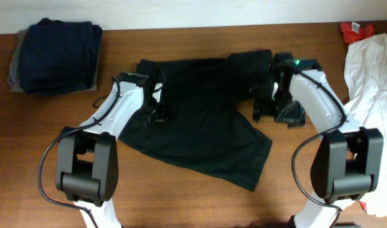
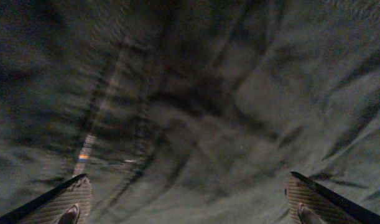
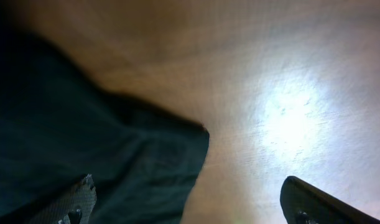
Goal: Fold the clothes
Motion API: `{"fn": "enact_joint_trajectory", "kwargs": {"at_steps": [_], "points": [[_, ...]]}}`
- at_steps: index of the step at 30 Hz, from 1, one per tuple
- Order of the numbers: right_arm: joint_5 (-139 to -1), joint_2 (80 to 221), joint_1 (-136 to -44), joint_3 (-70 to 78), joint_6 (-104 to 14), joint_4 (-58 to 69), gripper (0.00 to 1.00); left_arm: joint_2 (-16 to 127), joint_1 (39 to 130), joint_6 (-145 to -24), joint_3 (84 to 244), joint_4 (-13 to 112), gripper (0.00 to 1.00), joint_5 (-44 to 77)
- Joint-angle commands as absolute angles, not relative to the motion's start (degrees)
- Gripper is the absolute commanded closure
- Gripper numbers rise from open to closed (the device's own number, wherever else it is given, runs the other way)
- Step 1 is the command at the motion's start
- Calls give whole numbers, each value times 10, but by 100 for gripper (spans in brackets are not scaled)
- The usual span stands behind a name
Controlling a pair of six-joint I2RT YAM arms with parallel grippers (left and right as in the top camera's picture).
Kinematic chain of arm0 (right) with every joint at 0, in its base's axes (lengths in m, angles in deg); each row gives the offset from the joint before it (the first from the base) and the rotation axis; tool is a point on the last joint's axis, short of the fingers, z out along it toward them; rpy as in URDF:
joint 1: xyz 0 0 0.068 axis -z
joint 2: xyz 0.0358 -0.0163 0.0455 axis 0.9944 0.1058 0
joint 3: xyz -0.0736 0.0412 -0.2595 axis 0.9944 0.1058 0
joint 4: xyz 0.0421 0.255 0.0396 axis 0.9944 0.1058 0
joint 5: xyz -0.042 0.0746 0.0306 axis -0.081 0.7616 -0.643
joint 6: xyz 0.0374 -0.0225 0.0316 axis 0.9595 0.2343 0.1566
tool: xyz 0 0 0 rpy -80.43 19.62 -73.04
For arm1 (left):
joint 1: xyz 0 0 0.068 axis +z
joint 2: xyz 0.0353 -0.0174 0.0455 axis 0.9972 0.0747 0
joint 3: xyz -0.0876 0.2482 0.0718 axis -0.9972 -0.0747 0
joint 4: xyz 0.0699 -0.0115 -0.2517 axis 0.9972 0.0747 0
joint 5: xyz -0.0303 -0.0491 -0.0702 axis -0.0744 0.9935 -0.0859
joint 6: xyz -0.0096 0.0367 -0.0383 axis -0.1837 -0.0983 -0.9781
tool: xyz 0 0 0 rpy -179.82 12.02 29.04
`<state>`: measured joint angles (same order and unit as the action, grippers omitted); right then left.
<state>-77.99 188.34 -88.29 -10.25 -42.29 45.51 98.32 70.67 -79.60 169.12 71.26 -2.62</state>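
Both tools gape, holding nothing: the left tool (image 2: 190, 199) sits over the black garment (image 1: 199, 126), centre-left of frame; the right tool (image 3: 190, 199) straddles its right edge, beside bare table (image 3: 289, 93).

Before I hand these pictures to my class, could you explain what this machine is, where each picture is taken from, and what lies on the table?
Two robot arms work at a wooden table. The wide picture looks down from above; the two close-ups come from a camera on each wrist. A black garment lies spread mid-table, a folded navy pile at picture-left, white cloth and a red piece at right. The left gripper and right gripper are both open, holding nothing.
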Motion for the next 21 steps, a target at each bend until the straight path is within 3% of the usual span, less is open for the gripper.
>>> {"fn": "enact_joint_trajectory", "kwargs": {"at_steps": [1, 8, 13, 21], "points": [[-789, 1855, -880, -183, -420, 450, 2, 971, 710, -801, 1792, 701, 4, -118], [-789, 1856, -880, -227, -453, 395, 2, 975, 756, -784, 1822, 620, 4, -124], [-790, 1856, -880, -227, -527, 300, 2, 1001, 803, -779, 1822, 621, 7, -47], [-847, 1916, -879, -227, -603, 184, 1, 1077, 769, -780, 1820, 620, 7, -60]]}}
